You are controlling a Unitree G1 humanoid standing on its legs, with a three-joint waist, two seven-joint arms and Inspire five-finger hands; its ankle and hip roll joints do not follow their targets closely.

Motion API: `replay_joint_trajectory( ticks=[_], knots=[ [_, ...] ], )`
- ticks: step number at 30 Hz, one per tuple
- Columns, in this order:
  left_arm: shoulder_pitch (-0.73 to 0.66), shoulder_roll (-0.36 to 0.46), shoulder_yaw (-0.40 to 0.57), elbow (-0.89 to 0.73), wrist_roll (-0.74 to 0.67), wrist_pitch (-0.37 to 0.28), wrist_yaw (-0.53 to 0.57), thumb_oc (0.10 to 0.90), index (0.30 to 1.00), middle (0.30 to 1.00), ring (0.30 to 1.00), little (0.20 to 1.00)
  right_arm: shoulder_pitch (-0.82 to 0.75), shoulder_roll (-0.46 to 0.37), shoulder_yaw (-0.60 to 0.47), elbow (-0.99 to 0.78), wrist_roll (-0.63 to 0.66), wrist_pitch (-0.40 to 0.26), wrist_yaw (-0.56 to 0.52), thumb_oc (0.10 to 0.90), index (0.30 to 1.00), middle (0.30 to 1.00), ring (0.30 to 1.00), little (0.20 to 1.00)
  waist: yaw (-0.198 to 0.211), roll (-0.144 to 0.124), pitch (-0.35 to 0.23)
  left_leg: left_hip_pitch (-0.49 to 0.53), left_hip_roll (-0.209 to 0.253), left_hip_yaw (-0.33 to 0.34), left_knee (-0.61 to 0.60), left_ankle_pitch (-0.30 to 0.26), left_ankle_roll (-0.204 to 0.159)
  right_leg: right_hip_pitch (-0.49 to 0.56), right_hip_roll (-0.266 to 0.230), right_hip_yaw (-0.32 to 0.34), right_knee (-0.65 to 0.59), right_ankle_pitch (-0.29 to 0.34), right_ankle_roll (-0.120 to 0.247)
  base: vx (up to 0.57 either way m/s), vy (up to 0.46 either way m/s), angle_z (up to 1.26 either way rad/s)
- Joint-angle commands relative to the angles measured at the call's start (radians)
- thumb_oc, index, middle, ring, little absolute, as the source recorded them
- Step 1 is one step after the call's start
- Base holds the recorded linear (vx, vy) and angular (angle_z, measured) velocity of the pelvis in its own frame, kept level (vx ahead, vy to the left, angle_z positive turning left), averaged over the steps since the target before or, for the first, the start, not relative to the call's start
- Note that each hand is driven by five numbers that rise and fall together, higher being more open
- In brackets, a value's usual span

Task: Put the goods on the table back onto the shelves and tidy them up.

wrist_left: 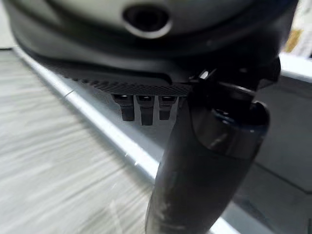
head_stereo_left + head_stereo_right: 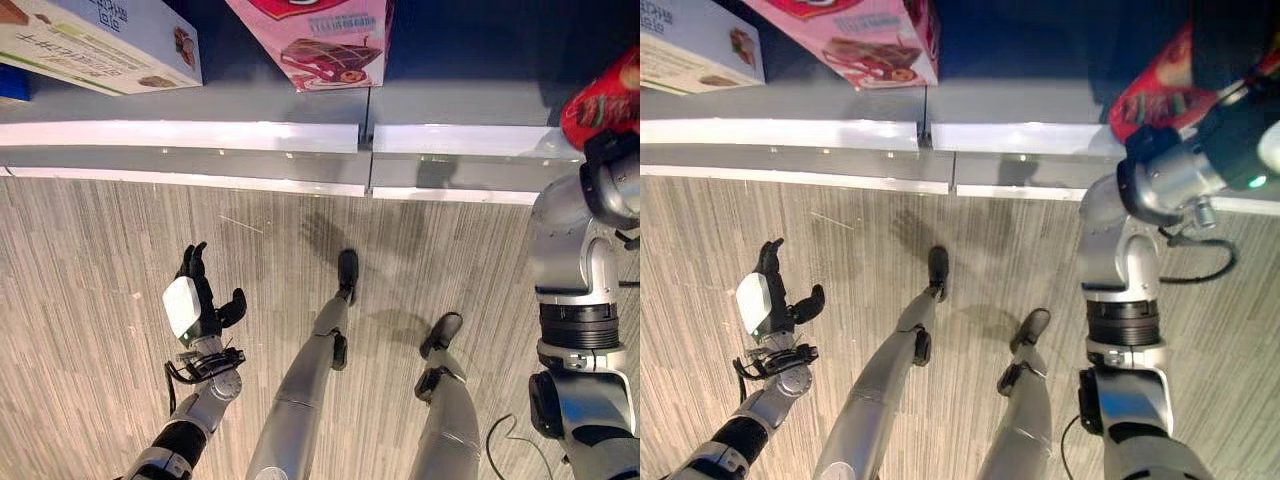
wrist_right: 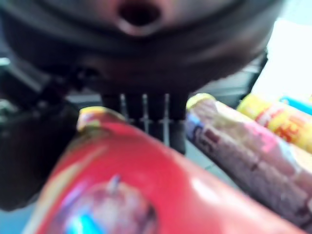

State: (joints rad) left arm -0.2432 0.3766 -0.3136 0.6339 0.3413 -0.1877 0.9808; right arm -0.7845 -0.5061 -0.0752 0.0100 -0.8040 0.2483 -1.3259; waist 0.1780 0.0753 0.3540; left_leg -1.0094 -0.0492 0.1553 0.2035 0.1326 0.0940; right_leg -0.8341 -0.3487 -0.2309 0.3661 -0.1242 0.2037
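1. A grey shelf (image 2: 200, 105) with a white front edge stood above a pale wood-grain floor (image 2: 90, 260), with a pink box (image 2: 320, 35) and a white-and-blue box (image 2: 100, 40) on it.
2. The left hand (image 2: 200, 300) hung low over the floor, fingers relaxed and holding nothing.
3. The right hand (image 2: 1230, 120) reached up to the shelf.
4. It was clasped around a red snack canister (image 3: 146, 190), beside other canisters (image 3: 243, 146) lying there.

The red canister (image 3: 146, 185) is glossy with a bright sheen, as is the pale canister beside it. The pink box (image 2: 320, 40) and white box (image 2: 100, 40) look like smooth printed card. The shelf's front edge (image 2: 180, 135) is a white strip; the floor (image 2: 100, 300) has a streaked wood-grain finish.
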Motion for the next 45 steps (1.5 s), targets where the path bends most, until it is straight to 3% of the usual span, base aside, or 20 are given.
replay_joint_trajectory(
  ticks=[1, 3, 5, 10, 12, 21, 32, 45],
  knots=[
    [0.009, 0.067, 0.03, -0.016, 0.07, 0.039, 0.124, 0.8, 0.9, 0.9, 0.9, 0.9, 0.077, -0.015, 0.007, -0.095, -0.121, 0.059, 0.034, 0.4, 0.3, 0.3, 0.3, 0.3, 0.025, 0.041, 0.008, -0.037, 0.016, -0.078, 0.182, -0.254, -0.06, 0.106, 0.047, 0.005, -0.062, 0.07, -0.056, -0.01, 0.011, 0.04],
    [0.01, 0.077, 0.035, -0.029, 0.088, 0.05, 0.136, 0.8, 0.9, 0.9, 0.9, 0.9, 0.073, -0.014, 0.038, -0.115, -0.165, 0.061, 0.076, 0.4, 0.3, 0.3, 0.3, 0.3, 0.025, 0.044, 0.008, -0.051, 0.019, -0.08, 0.194, -0.257, -0.059, 0.081, 0.047, 0.013, -0.029, 0.058, -0.06, -0.01, 0.008, 0.06],
    [0.004, 0.112, 0.043, -0.057, 0.126, 0.08, 0.175, 0.8, 0.9, 0.9, 0.9, 0.9, 0.052, -0.018, 0.157, -0.123, -0.24, 0.029, 0.175, 0.4, 0.3, 0.3, 0.3, 0.3, 0.028, 0.052, 0.022, -0.076, 0.032, -0.09, 0.254, -0.272, -0.047, 0.015, 0.053, 0.037, 0.081, 0.03, -0.08, -0.01, 0.015, 0.06],
    [0.008, 0.135, 0.044, -0.083, 0.154, 0.098, 0.201, 0.8, 0.9, 0.9, 0.9, 0.9, 0.036, -0.024, 0.234, -0.105, -0.253, -0.03, 0.231, 0.4, 0.3, 0.3, 0.3, 0.3, 0.023, 0.058, 0.035, -0.104, 0.039, -0.093, 0.304, -0.283, -0.043, -0.036, 0.049, 0.051, 0.165, 0.017, -0.085, 0.01, 0.003, 0.09],
    [0.01, 0.14, 0.046, -0.089, 0.162, 0.103, 0.209, 0.8, 0.9, 0.9, 0.9, 0.9, 0.036, -0.03, 0.252, -0.093, -0.251, -0.047, 0.241, 0.8, 0.9, 0.9, 0.9, 0.9, 0.02, 0.06, 0.038, -0.105, 0.04, -0.091, 0.304, -0.282, -0.043, -0.039, 0.047, 0.05, 0.173, 0.016, -0.085, 0.0, 0.0, 0.0],
    [0.002, 0.144, 0.04, -0.065, 0.174, 0.126, 0.213, 0.8, 0.9, 0.9, 0.9, 0.9, 0.091, -0.041, 0.24, -0.04, -0.226, -0.034, 0.248, 0.8, 0.9, 0.9, 0.9, 0.9, 0.01, 0.056, 0.034, -0.076, 0.04, -0.087, 0.273, -0.272, -0.045, -0.026, 0.045, 0.041, 0.172, 0.005, -0.083, 0.0, 0.0, 0.0],
    [-0.026, 0.138, 0.024, -0.037, 0.172, 0.115, 0.237, 0.8, 0.9, 0.9, 0.9, 0.9, 0.086, -0.015, 0.17, -0.012, -0.173, 0.019, 0.079, 0.8, 0.9, 0.9, 0.9, 0.9, 0.008, 0.065, 0.027, -0.053, 0.04, -0.088, 0.246, -0.258, -0.045, -0.022, 0.043, 0.044, 0.177, -0.004, -0.081, 0.0, 0.0, 0.0],
    [-0.018, 0.124, 0.027, -0.038, 0.164, 0.088, 0.253, 0.8, 0.9, 0.9, 0.9, 0.9, 0.147, 0.066, 0.102, -0.036, -0.08, -0.086, -0.01, 0.8, 0.9, 0.9, 0.9, 0.9, -0.003, 0.074, 0.017, -0.035, 0.032, -0.077, 0.229, -0.254, -0.042, -0.024, 0.037, 0.052, 0.183, -0.007, -0.083, 0.0, 0.0, 0.0]
  ],
)
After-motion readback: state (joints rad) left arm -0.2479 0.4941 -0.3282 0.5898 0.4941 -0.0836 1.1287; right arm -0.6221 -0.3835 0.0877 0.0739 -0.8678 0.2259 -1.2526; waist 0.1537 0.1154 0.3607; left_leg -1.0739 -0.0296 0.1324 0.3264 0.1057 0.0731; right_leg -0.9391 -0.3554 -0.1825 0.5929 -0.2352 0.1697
